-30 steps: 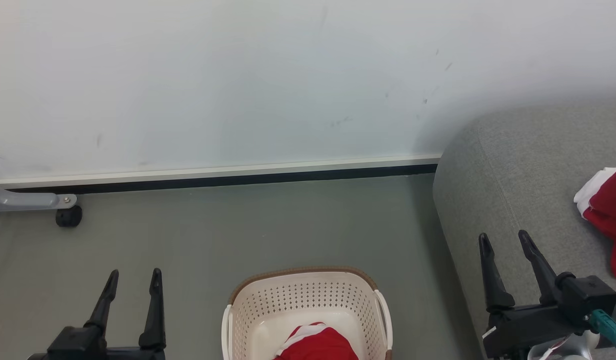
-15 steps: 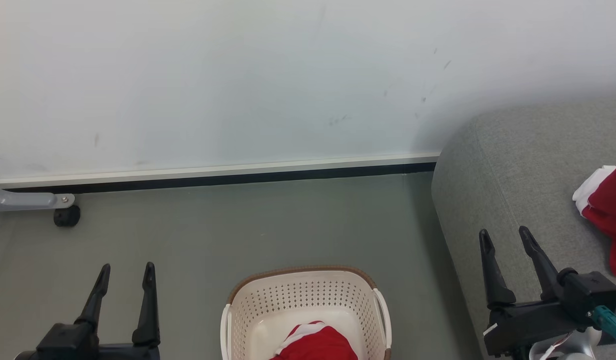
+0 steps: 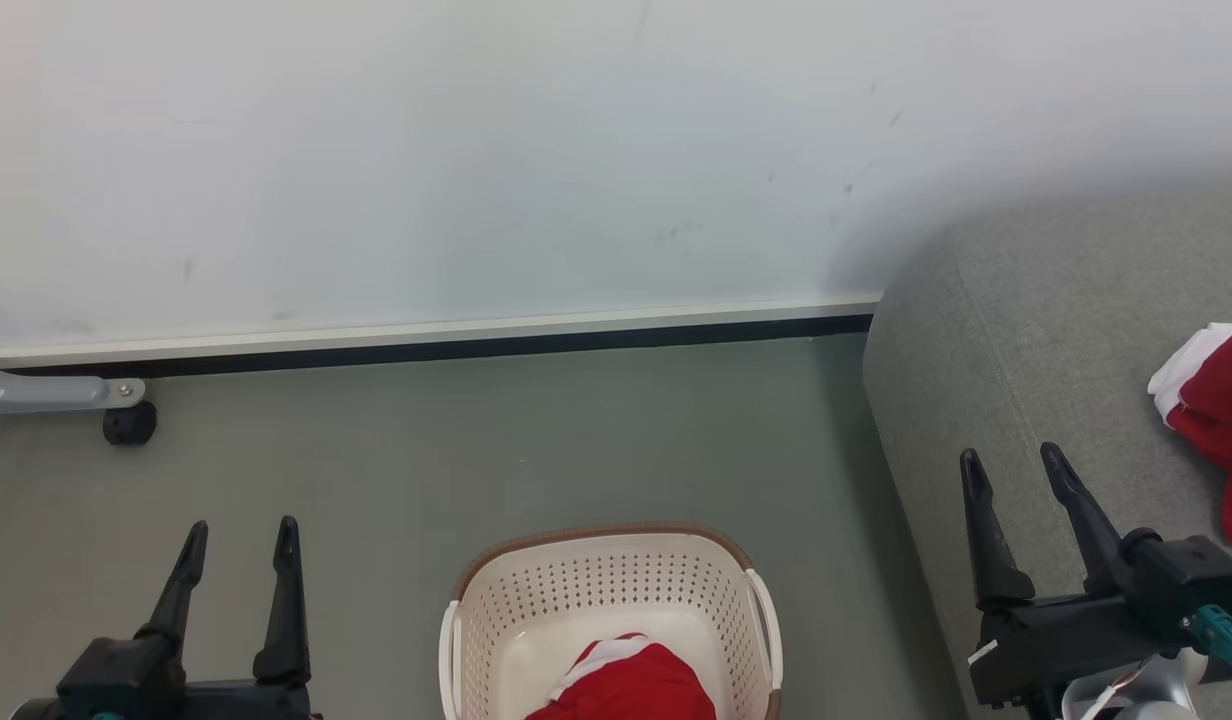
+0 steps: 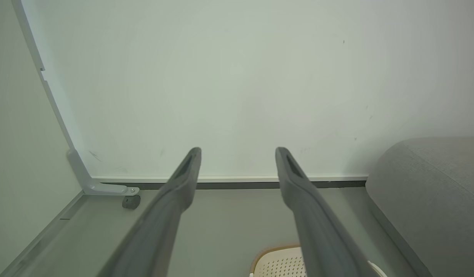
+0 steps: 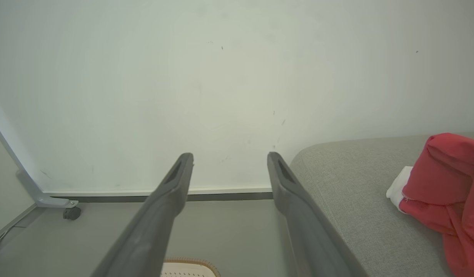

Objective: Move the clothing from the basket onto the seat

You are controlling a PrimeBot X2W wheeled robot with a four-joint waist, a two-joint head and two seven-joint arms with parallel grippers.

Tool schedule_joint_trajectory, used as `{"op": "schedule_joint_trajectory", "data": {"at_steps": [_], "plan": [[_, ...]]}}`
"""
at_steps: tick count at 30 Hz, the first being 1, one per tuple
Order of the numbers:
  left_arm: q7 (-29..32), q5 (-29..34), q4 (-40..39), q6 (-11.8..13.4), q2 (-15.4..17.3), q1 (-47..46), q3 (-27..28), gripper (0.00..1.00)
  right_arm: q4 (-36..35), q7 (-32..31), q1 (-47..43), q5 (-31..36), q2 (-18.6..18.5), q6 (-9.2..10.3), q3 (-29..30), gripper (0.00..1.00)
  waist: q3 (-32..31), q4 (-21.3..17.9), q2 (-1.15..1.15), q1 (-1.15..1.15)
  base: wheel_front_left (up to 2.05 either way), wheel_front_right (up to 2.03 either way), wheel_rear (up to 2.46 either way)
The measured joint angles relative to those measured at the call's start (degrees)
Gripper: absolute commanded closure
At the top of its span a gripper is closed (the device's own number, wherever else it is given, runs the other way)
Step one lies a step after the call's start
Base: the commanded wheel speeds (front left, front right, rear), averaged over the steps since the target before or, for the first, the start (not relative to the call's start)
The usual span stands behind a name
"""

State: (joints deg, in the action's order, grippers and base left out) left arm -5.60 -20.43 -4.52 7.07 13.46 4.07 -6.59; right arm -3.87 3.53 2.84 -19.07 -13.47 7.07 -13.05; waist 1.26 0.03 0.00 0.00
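The cream perforated basket [image 3: 616, 590] with a brown rim stands on the floor at the bottom middle of the head view; red and white clothing [image 3: 631, 685] lies inside it. More red clothing with white trim [image 3: 1216, 410] rests on the grey seat [image 3: 1036, 340] at the right. My left gripper [image 3: 241, 535] hovers open and empty over the floor, left of the basket. Above the seat's near left edge my right gripper [image 3: 1011, 465] is open and empty. The right wrist view shows the red clothing [image 5: 448, 188] on the seat [image 5: 348, 184]; the left wrist view shows the basket's rim [image 4: 277, 252].
A white wall with a dark baseboard [image 3: 456, 350] runs behind the grey floor. A grey frame leg with a black caster [image 3: 128, 422] stands at the far left by the wall.
The head view has shifted slightly, so wall, basket and seat sit a little higher. My left gripper has drifted left and higher in the head view. Both grippers stay open.
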Motion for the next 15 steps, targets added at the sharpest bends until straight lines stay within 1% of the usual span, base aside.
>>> {"op": "schedule_joint_trajectory", "data": {"at_steps": [10, 15], "plan": [[1.34, 0.79, -0.79, 0.04, -0.70, -0.20, 1.02, 0.00, -3.30, -0.54, 0.40, 1.05, 0.26, 0.05, -0.13, 0.00, 2.86, -0.74, 0.00, 0.00, 0.00, 0.00, 0.00], [1.65, 0.87, -0.32, 0.04, -1.03, -2.33, 0.59, 0.00, -5.36, -1.03, 1.64, 1.48, 0.44, 0.05, -0.15, 0.00, 5.22, -1.32, 0.00, 0.00, 0.00, 0.00, 0.00]]}}
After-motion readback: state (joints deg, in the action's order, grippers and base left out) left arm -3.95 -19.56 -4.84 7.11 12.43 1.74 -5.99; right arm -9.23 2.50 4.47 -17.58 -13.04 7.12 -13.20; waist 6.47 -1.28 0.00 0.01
